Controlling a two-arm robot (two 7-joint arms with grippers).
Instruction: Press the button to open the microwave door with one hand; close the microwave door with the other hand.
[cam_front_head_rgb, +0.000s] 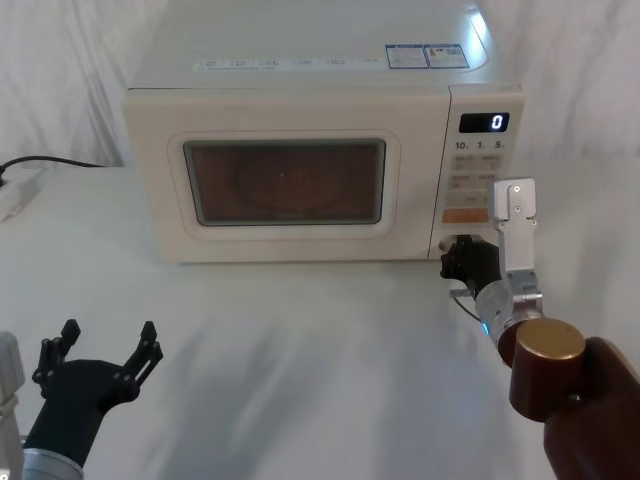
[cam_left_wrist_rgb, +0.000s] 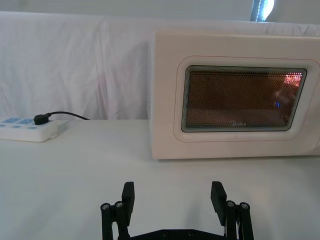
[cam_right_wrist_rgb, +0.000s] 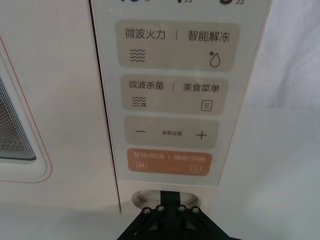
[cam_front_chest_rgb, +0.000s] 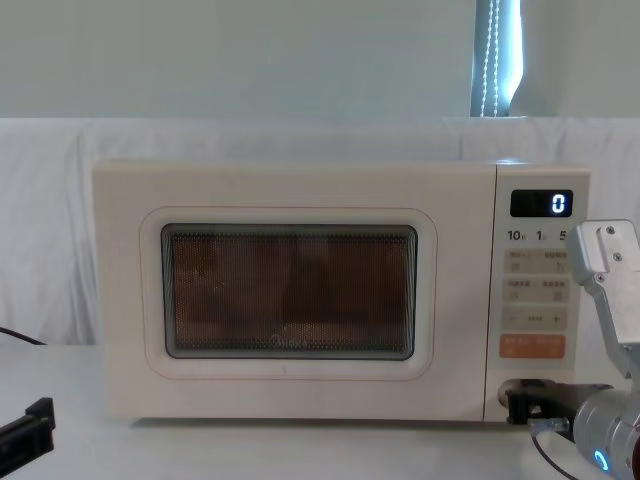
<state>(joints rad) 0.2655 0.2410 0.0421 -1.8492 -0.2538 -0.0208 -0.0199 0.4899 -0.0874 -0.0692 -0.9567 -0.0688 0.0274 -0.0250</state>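
from the head view, the right gripper (cam_front_head_rgb: 462, 258) sits at the microwave's (cam_front_head_rgb: 300, 90) lower right corner, fingers drawn narrow against the button (cam_right_wrist_rgb: 141, 198), below the orange key (cam_front_head_rgb: 466, 214); the microwave door (cam_front_head_rgb: 285, 180) is closed. at lower left, the left gripper (cam_front_head_rgb: 105, 345) hovers spread wide above the table (cam_front_head_rgb: 300, 360). across the left wrist view, a power strip (cam_left_wrist_rgb: 27, 129) lies well apart.

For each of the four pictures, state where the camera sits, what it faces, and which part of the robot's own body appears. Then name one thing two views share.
Head: high up, looking down at the microwave; left gripper low, right gripper at the panel.
Chest: low, facing the microwave door head-on; right gripper at the panel's foot.
Left wrist: near the table, facing the door; open fingers.
Right wrist: close to the key panel; fingertips on the button.
Shared: head and chest both show the display reading 0.
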